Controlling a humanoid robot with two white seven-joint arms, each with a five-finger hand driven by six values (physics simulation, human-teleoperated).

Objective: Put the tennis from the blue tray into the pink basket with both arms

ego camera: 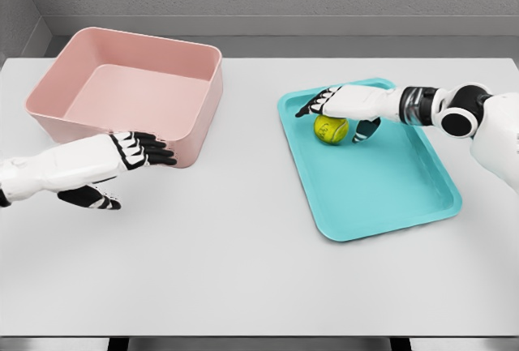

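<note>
White arms, black-tipped fingers on each robot hand [345, 108]; apparently dark-ringed right wrist.

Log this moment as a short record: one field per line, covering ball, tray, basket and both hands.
ball: yellow tennis ball lying in the blue tray, near its far left end
tray: blue tray flat on the white table, right of the middle
basket: pink basket at the table's far left, nothing in it
right hand: right hand arched over the ball, fingers and thumb on either side; grip not clear
left hand: left hand open, hanging just in front of the basket's near wall, holding nothing
</note>
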